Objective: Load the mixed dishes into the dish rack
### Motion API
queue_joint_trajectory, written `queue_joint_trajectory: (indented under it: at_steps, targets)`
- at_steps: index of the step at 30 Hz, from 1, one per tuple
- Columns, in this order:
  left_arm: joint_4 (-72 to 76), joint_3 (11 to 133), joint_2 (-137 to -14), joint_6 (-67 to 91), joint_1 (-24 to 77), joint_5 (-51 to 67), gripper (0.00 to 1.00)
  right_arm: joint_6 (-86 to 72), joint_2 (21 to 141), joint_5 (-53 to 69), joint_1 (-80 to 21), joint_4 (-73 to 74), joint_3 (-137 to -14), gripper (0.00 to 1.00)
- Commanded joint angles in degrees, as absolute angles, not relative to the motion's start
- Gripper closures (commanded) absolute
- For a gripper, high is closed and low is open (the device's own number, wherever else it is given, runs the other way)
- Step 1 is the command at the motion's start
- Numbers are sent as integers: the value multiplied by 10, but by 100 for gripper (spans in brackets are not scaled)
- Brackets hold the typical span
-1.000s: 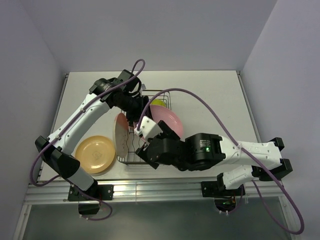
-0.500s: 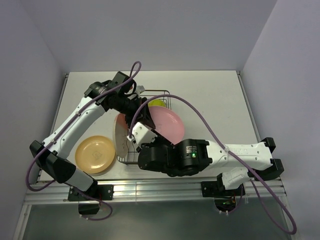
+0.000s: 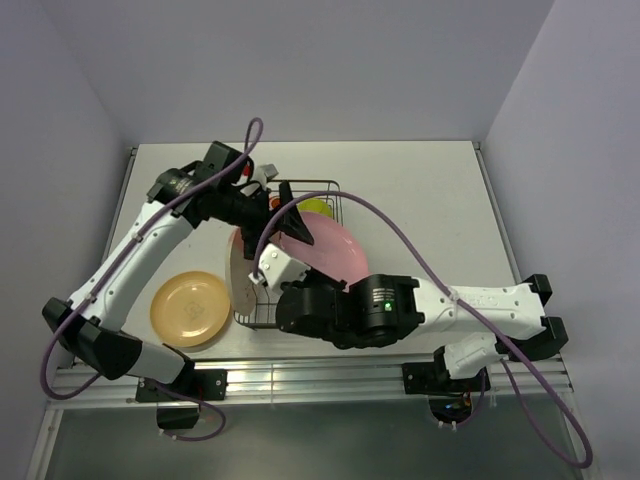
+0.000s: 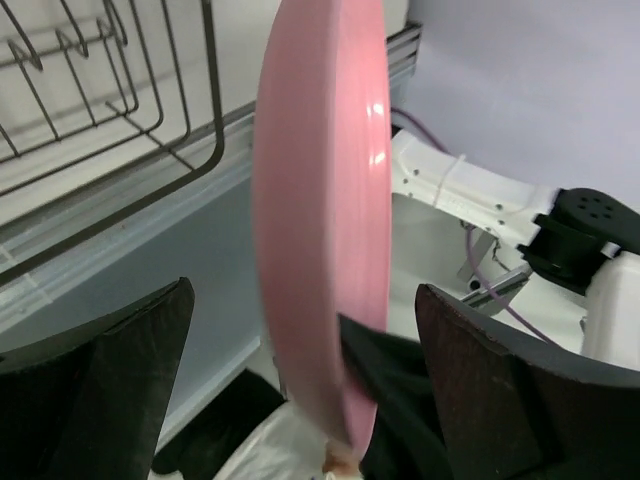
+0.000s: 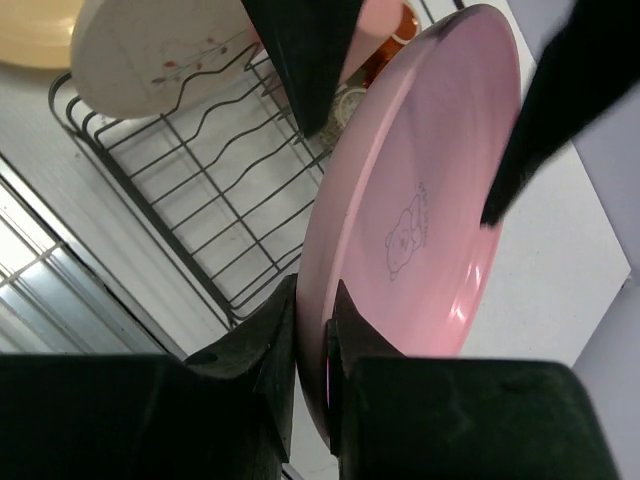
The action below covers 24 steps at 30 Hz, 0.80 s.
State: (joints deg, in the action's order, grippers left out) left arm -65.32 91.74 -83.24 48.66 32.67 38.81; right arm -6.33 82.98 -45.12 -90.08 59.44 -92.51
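The pink plate stands on edge over the dish rack, held up at a tilt. My right gripper is shut on its near rim. My left gripper stands open astride the plate's far rim, both fingers clear of it. A pink-and-cream plate stands upright at the rack's left end. The yellow-orange plate lies flat on the table left of the rack. A lime-green bowl sits at the rack's far end.
The rack's wire prongs lie below and left of the held plate. The right arm's dark forearm crosses the rack's near side. Walls enclose the table on three sides.
My left gripper has opened and let go of the pink plate, drawing back a little. The right gripper has closed on the plate's near rim and now carries it.
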Motion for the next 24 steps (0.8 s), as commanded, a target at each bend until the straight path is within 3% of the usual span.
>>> queue_joint_trajectory:
  at_steps: [1, 7, 12, 19, 24]
  targets:
    - [-645, 963, -796, 467, 297, 387, 1, -68, 781, -483, -895, 557, -936, 100]
    - [-650, 1059, -795, 461, 233, 265, 1, -71, 759, -437, -891, 523, -911, 100]
    - [-688, 1130, -780, 434, 203, 13, 1, -133, 728, -284, -832, 446, -890, 100]
    - [-666, 1025, -692, 431, 193, -135, 2, -276, 665, -28, -648, 292, -828, 100]
    - [-658, 991, -612, 467, 193, -220, 2, -440, 628, 61, -531, 208, -762, 100]
